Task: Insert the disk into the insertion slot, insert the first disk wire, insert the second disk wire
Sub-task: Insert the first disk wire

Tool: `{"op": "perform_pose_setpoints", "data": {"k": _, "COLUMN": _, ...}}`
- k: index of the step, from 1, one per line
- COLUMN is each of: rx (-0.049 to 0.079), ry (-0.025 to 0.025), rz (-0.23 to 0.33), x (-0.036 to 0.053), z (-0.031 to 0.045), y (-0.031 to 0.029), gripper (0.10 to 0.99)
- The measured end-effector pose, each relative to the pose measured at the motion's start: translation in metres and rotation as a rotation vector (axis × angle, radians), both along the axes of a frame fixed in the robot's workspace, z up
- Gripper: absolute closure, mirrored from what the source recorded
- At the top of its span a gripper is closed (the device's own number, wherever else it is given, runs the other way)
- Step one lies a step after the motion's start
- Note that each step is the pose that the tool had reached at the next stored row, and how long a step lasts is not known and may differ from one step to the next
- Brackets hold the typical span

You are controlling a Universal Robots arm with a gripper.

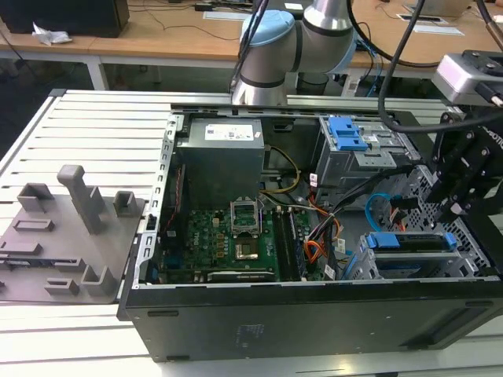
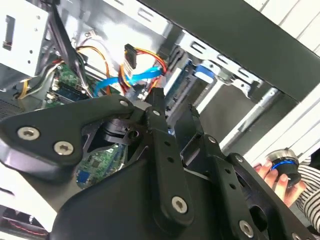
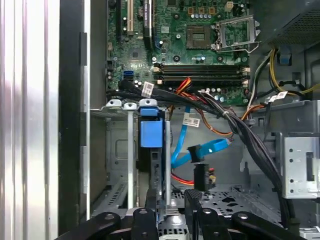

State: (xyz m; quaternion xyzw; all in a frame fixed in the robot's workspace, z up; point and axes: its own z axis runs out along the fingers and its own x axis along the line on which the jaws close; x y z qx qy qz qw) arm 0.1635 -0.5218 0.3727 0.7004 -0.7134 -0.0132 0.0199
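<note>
Spread and empty, my jaws hang at the end of the disk [image 3: 151,132], which stands on edge inside the slot [image 1: 365,265] by a corner of the case [image 1: 314,322]. 1 light-blue cable [image 3: 212,146] dangles unplugged beside it. Seating well, I judge, needs a square, gentle push, clear of wires [image 3: 250,140].

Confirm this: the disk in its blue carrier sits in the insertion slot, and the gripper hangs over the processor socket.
Wrong on one point. The disk does sit in the insertion slot, but the gripper hangs over that slot, not the processor socket, which lies toward the exterior view's left. The exterior view shows it.
</note>
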Motion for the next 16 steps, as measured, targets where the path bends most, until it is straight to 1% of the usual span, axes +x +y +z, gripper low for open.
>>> {"op": "perform_pose_setpoints", "data": {"k": 2, "rx": -0.001, "ry": 0.0000, "rz": 0.000, "x": 0.0000, "z": 0.0000, "y": 0.0060, "gripper": 0.725}}
{"op": "perform_pose_setpoints", "data": {"k": 4, "rx": -0.003, "ry": 0.0000, "rz": 0.000, "x": 0.0000, "z": 0.0001, "y": 0.0149, "gripper": 0.725}}
{"op": "perform_pose_setpoints", "data": {"k": 7, "rx": -0.005, "ry": 0.0001, "rz": 0.000, "x": 0.0000, "z": 0.0000, "y": 0.0238, "gripper": 0.725}}
{"op": "perform_pose_setpoints", "data": {"k": 9, "rx": -0.005, "ry": 0.0000, "rz": 0.000, "x": 0.0000, "z": 0.0000, "y": 0.0265, "gripper": 0.725}}
{"op": "perform_pose_setpoints", "data": {"k": 12, "rx": -0.005, "ry": 0.0000, "rz": 0.000, "x": -0.0004, "z": -0.0030, "y": 0.0289, "gripper": 0.725}}
{"op": "perform_pose_setpoints", "data": {"k": 16, "rx": -0.017, "ry": 0.0000, "rz": 0.000, "x": -0.0078, "z": -0.0056, "y": 0.0289, "gripper": 0.725}}
